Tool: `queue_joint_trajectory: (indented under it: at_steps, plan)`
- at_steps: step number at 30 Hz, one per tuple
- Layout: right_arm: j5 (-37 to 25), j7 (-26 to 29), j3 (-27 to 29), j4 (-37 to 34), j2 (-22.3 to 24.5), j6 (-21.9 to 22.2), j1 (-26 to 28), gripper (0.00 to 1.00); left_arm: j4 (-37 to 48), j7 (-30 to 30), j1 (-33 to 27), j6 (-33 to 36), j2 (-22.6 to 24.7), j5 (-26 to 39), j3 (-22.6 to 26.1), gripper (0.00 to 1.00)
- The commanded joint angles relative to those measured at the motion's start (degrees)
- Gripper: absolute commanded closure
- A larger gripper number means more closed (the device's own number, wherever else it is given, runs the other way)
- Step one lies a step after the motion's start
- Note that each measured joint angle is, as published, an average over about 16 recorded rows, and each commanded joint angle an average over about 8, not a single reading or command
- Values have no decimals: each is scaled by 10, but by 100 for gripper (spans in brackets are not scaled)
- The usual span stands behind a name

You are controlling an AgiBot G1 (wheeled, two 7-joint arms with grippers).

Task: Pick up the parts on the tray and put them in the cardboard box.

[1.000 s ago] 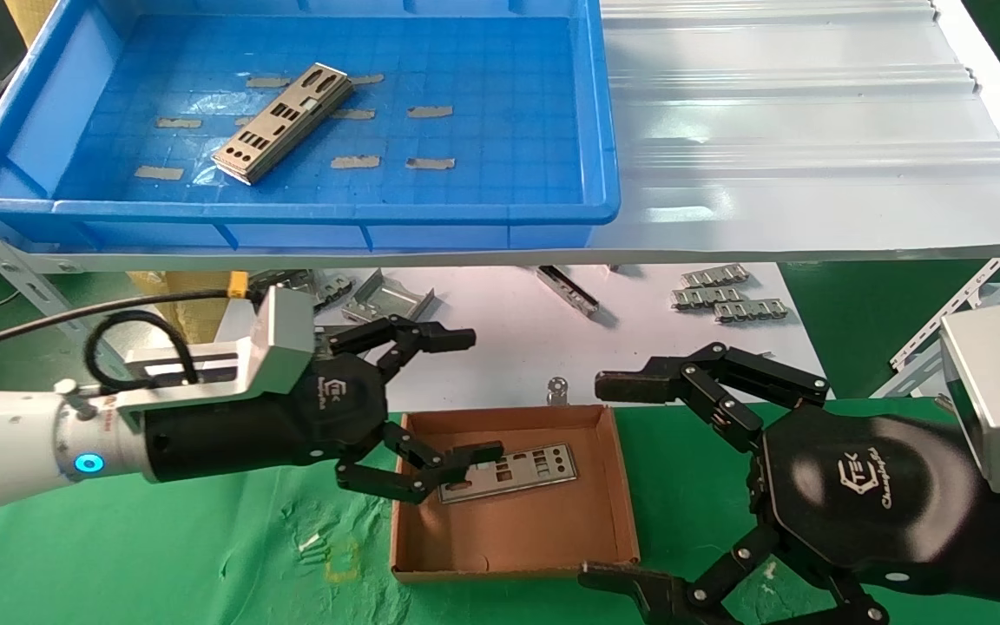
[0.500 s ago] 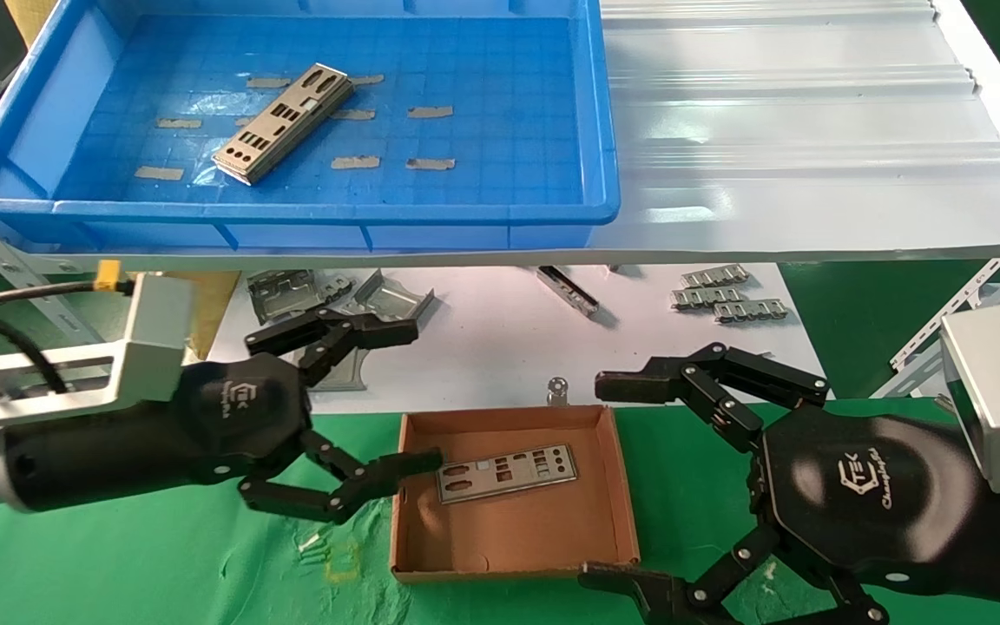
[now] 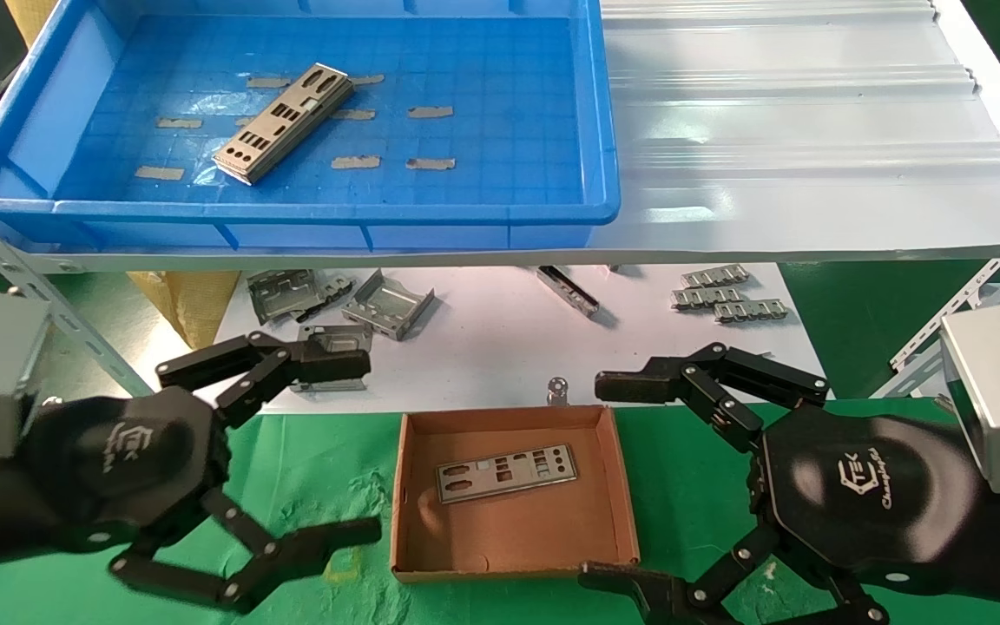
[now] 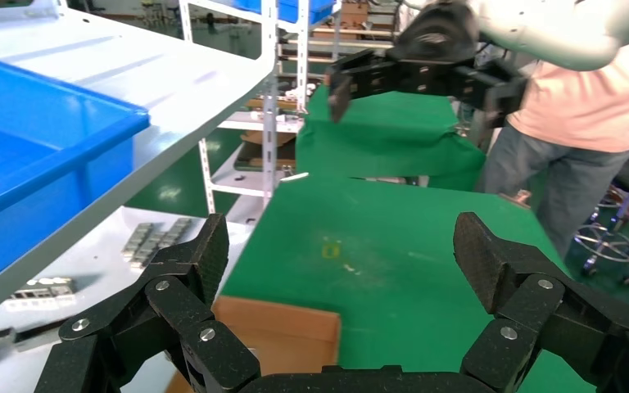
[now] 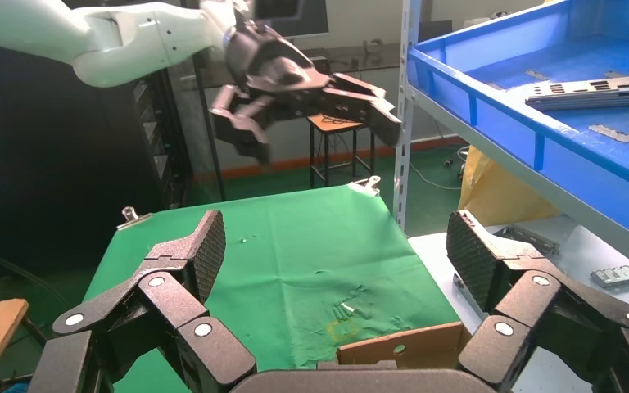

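One plate [image 3: 506, 473] lies in my box [image 3: 513, 547].
My left pincer [image 3: 313, 451] hangs released beside it; right pincer [image 3: 617, 477] released; plates [image 3: 283, 124] wait in the tray [image 3: 587, 130].

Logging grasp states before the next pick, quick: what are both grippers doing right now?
Left gripper: jaws open, holding nothing, left of the cardboard box.
Right gripper: jaws open, holding nothing, right of the box.
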Motion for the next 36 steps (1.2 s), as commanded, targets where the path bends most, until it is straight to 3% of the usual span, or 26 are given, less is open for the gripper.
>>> queue_joint_trajectory:
  at_steps: [1, 10, 36]
  plan:
    - [0, 0, 0, 0, 0, 0, 0, 0, -24, -15, 10, 0, -14, -7, -10, 0]
    - [0, 0, 0, 0, 0, 0, 0, 0, -76, -42, 33, 2, -45, -23, -31, 0]
    - [0, 0, 0, 0, 0, 0, 0, 0, -57, -35, 25, 1, -34, -17, -23, 0]
